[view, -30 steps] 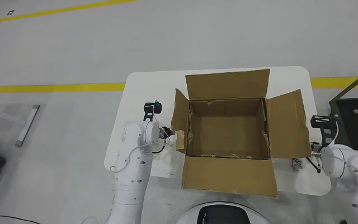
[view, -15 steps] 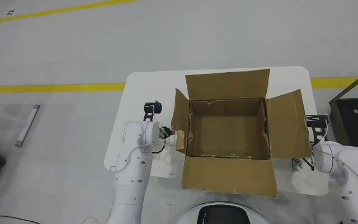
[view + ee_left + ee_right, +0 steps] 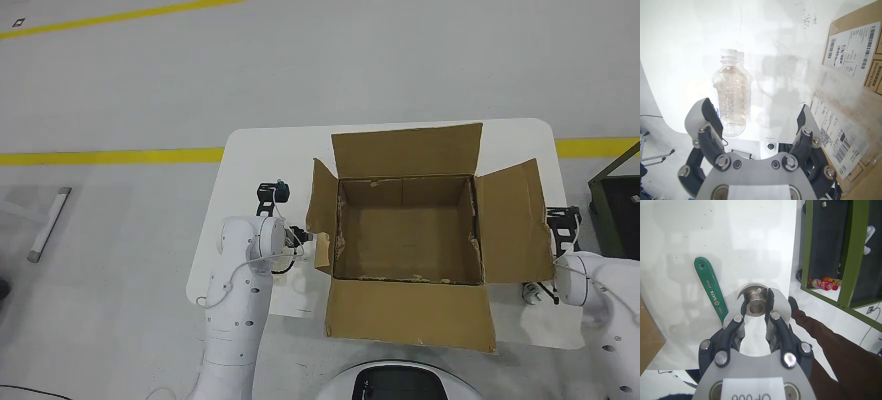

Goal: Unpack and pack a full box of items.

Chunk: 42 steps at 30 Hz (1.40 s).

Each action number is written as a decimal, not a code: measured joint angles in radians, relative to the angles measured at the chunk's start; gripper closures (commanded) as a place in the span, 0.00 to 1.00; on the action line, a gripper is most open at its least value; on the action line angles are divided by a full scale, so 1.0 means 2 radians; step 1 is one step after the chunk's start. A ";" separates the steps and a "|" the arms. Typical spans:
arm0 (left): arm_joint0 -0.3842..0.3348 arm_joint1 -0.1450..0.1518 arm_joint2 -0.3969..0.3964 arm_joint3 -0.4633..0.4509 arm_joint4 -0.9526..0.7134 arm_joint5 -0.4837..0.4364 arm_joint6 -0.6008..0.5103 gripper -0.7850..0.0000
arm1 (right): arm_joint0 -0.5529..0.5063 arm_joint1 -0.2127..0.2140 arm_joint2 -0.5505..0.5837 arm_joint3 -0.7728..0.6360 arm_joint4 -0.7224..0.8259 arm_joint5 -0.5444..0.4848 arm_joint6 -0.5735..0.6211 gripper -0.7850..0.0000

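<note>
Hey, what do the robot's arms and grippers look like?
The left arm and right arm are smooth white shells. The left gripper and right gripper each have two pale fingers with black ribbed pads, black linkages with silver bolts, and a grey plate with a white label.

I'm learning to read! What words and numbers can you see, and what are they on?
"SATA", "47249", "150MM": on the wrench handle.
"Stacking Limit": on the box side.
"WD-LA49-017", "2C": on the box's white label.
Tag on the right tool: cut off at the edge, not readable.
Small print beside the barcodes: too small to read.
Drink bottle wrapper: too small to read.
</note>
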 measured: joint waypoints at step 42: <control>0.000 0.000 0.000 0.000 0.000 0.000 0.000 0.00 | -0.106 -0.007 0.191 -0.269 0.152 -0.022 -0.262 1.00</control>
